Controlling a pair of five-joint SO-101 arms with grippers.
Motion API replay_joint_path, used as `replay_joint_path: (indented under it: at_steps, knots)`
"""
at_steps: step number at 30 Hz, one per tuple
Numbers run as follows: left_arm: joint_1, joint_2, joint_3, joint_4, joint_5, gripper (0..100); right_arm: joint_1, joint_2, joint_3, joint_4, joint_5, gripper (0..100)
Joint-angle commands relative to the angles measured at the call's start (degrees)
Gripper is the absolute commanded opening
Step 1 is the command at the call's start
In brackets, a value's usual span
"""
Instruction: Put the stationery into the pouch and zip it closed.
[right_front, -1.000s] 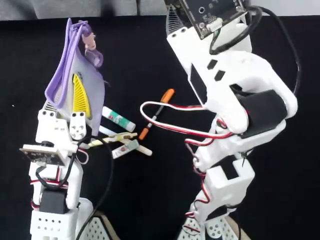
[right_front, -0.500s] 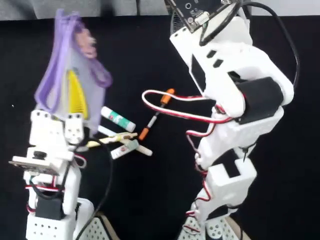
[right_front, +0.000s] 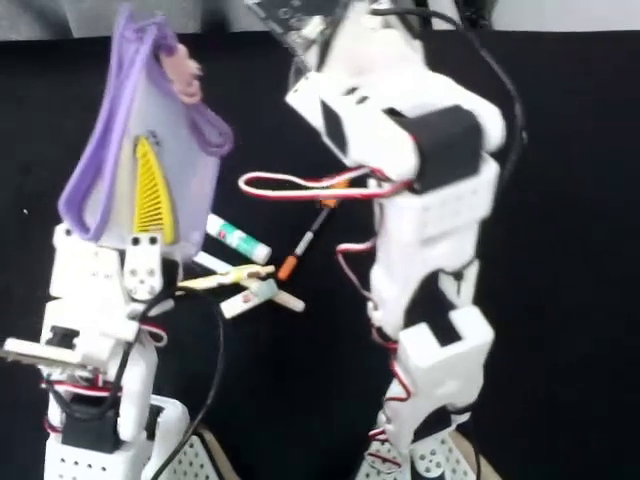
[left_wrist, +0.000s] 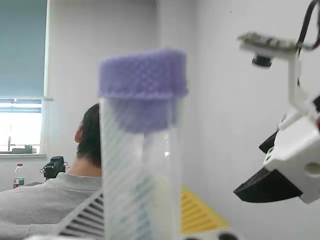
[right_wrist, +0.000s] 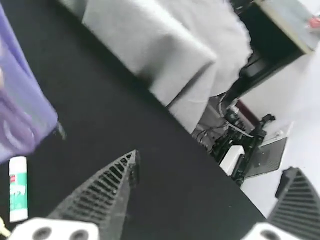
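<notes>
At the table's left side | left gripper (right_front: 150, 190) clamped on the purple pouch (right_front: 180, 175), holding it upright off the black table (right_front: 560, 300) | glue stick (right_front: 238, 239), orange pen (right_front: 310, 235) and other pens (right_front: 250, 288) lie loose just beside that arm | right gripper (right_wrist: 212, 165) spread wide, holding nothing, raised over the table
</notes>
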Motion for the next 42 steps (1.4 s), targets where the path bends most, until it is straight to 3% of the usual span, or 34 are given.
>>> replay_joint_path:
  at_steps: [1, 6, 11, 14, 18, 29, 33, 42]
  knots:
    - [-1.98, -0.53, -5.49, -0.7, 1.93, 3, -0.97, 2.68, -0.4, -0.18, 1.23, 42.8]
    - [-2.07, -0.7, -6.73, -0.79, 6.95, 3, -2.02, 4.7, -0.48, -2.2, -0.53, 42.8]
    - [-2.07, -4.13, -6.99, -1.76, 7.12, 3, -5.71, 5.32, -4.09, -1.58, -6.68, 42.8]
    - [-2.15, -6.07, -6.46, -4.92, 6.95, 3, -9.23, 5.23, -4.53, 0.53, -6.59, 42.8]
    - [-6.55, -5.8, -6.9, -5.63, 7.56, 3, -12.92, 5.14, -4.53, 1.23, -7.3, 42.8]
    - [-20.7, -5.63, -6.37, -5.71, 23.91, 3, -13.71, 3.82, -12.53, 1.67, -22.15, 42.8]
    - [-21.23, -5.63, -6.11, -5.71, 27.16, 3, -15.56, 4.0, -11.38, 1.67, -23.91, 42.8]
    - [-21.67, -5.45, -1.8, -6.59, 27.25, 3, -20.92, -2.07, -5.14, 1.76, -28.75, 42.8]
